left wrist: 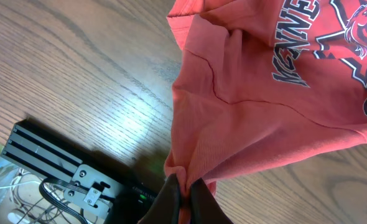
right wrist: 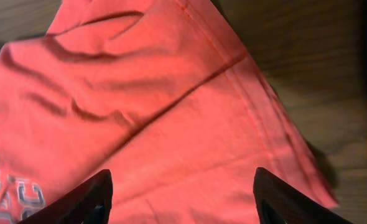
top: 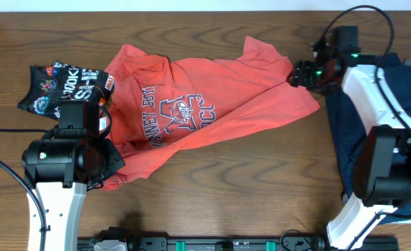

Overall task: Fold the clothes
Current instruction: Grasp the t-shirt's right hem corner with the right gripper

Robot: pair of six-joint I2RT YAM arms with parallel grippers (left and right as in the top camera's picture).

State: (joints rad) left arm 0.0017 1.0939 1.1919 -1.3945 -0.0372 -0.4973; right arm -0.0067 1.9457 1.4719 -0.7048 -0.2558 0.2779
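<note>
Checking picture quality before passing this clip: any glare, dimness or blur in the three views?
Overhead: even light, sharp on the T-shirt. Left wrist: pale glare on the table, left fingers blurred at the frame's bottom. Right wrist: dim, shadowed folds, right fingers dark and soft.

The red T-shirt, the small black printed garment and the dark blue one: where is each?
red T-shirt (top: 184, 111), overhead view, on its chest lettering.
black printed garment (top: 52, 87), overhead view, on its printed middle.
dark navy garment (top: 339, 136), overhead view, on its uncovered left strip.
</note>
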